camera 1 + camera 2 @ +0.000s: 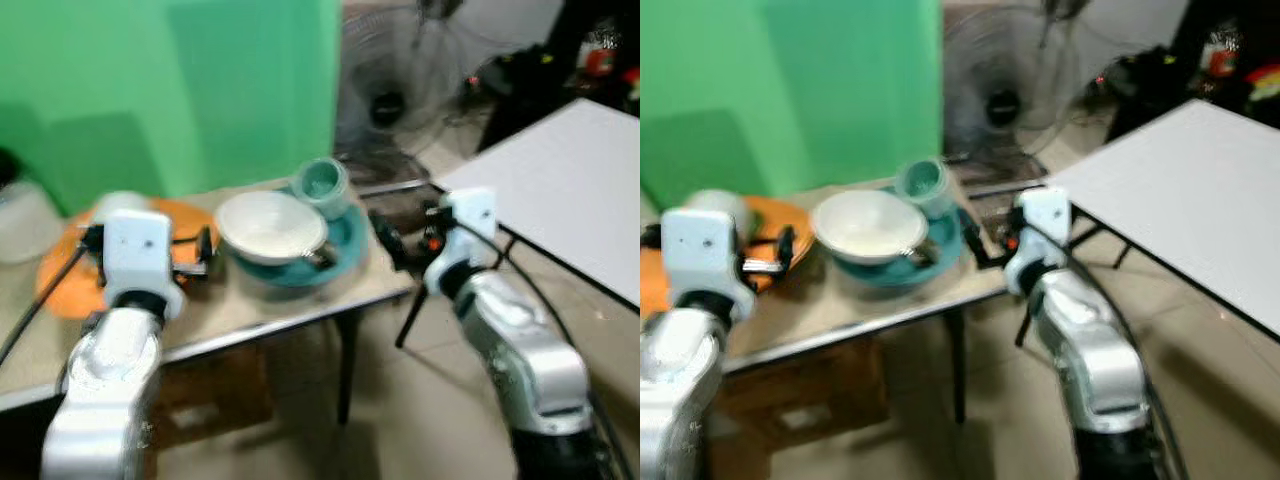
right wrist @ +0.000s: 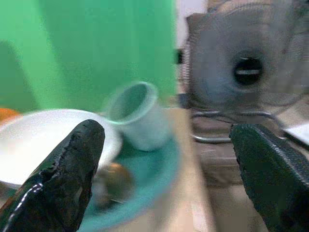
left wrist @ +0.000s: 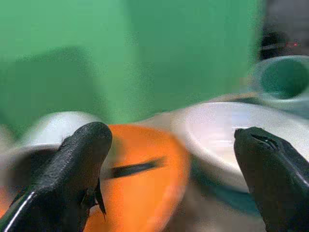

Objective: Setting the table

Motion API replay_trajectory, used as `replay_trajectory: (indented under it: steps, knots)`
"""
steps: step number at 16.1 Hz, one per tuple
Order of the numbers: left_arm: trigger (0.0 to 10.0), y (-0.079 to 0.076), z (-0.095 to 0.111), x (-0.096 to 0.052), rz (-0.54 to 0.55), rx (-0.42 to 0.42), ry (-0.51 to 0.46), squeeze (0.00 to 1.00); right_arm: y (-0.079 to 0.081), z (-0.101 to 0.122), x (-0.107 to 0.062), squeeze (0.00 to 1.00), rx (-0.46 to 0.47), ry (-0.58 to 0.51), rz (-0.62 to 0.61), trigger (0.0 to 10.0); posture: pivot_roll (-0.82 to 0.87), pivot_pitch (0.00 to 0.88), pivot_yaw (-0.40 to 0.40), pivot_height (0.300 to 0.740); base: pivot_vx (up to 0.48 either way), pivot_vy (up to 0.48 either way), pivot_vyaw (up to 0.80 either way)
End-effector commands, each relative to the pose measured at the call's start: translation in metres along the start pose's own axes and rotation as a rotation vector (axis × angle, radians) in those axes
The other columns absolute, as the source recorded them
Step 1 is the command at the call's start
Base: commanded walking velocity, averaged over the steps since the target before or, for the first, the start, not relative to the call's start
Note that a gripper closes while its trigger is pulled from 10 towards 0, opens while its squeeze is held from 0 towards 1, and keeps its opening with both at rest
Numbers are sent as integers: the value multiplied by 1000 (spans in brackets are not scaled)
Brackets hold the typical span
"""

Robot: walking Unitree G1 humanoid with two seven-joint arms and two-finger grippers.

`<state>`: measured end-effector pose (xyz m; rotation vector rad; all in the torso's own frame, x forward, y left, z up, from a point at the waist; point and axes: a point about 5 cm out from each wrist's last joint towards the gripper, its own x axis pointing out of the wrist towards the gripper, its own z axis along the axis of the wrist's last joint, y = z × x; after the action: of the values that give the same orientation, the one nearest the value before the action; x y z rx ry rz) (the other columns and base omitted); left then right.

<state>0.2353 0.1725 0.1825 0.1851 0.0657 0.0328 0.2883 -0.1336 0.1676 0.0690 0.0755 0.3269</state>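
Left eye view puts a small worktop (image 1: 300, 315) in front of the robot, with a stack of dishes at its right end: a teal plate (image 1: 345, 245) carrying a white bowl (image 1: 268, 225) and, behind that, a pale green cup (image 1: 322, 186) leaning a little with its mouth turned upward. To the left of the stack lies an orange plate (image 1: 190, 215) with another white bowl (image 1: 118, 204) at its far edge.

The right hand (image 2: 164, 179) hovers just off the worktop's right edge, fingers spread wide with nothing between them. Along its wrist view the cup sits almost dead ahead between the fingers, the teal plate's rim nearer and lower, the white bowl off toward one finger (image 2: 63, 179).

The left hand (image 3: 169, 179), also spread wide and empty, is raised over the orange plate, with the white bowl's rim ahead near one finger (image 3: 275, 179).

Of the two, the right hand looks nearer the cup and better lined up with it. The cup's long axis runs roughly up and down, so a grip across its sides seems the natural approach.

Motion blur softens all four views, so finer contact cannot be judged.
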Motion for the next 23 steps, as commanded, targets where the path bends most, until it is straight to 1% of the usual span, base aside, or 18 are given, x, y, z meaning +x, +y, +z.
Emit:
replay_trajectory:
  steps: [1,3,5,7,8,9,10,11,12,14,16,17,18,19,20,21,22,23]
  knots:
    - [10000,3,3,1,5,18,-18,0,1,8,5,0,3,-33,6,10000,9,0,27,740,307,0,0]
    - [10000,-3,3,2,-22,18,-18,0,-1,12,5,0,-1,-47,-8,10000,-6,0,39,740,298,0,0]
    - [10000,-6,5,5,-39,33,-29,0,-2,17,8,0,-1,-63,-19,10000,5,0,33,740,291,0,0]
    - [10000,-4,5,5,-36,43,-34,0,0,19,13,0,2,-67,-13,10000,11,0,26,740,291,0,0]
    - [10000,-2,5,4,-27,47,-32,0,2,20,17,0,-1,-67,1,10000,16,0,17,740,289,0,0]
    - [10000,3,5,2,-9,53,-28,0,9,22,24,0,-21,-67,35,10000,25,0,10,740,285,0,0]
    - [10000,4,5,0,-2,55,-26,0,12,23,27,0,-35,-69,48,10000,30,0,6,740,281,0,0]
    - [10000,5,4,-2,4,67,-23,0,16,24,31,0,-60,-67,63,10000,44,0,-5,740,274,0,800]
    - [10000,6,4,-3,5,70,-23,0,17,25,32,0,-64,-67,70,10000,49,0,-8,740,270,0,800]
    - [10000,4,4,-6,-6,93,-24,0,17,27,35,0,-25,-74,68,10000,57,0,-12,740,133,0,400]
    - [10000,0,6,-7,-61,112,-29,0,14,30,40,0,-17,-58,37,10000,56,0,-7,740,0,0,0]
    - [10000,-4,9,-5,-117,137,-30,0,13,35,44,0,2,-46,37,10000,54,0,-5,740,0,0,0]
    - [10000,-7,12,-3,-160,152,-39,0,11,35,49,0,19,15,12,10000,54,0,-4,740,0,0,0]
    - [10000,-10,15,-2,-205,153,-51,0,12,35,54,0,20,63,23,10000,52,0,-1,740,0,0,0]
    - [10000,-14,18,-2,-276,162,-58,0,8,37,63,0,9,116,-9,10000,47,0,3,740,0,0,0]
    - [10000,-18,18,-3,-329,157,-57,0,2,40,68,0,-8,149,-59,10000,43,0,4,740,0,0,0]
    - [10000,-19,19,-4,-351,155,-58,0,0,41,70,0,-14,154,-73,10000,42,0,2,740,0,0,0]
    - [10000,-22,19,-6,-400,142,-56,0,-7,43,74,0,-15,187,-119,10000,39,0,-2,740,0,0,0]
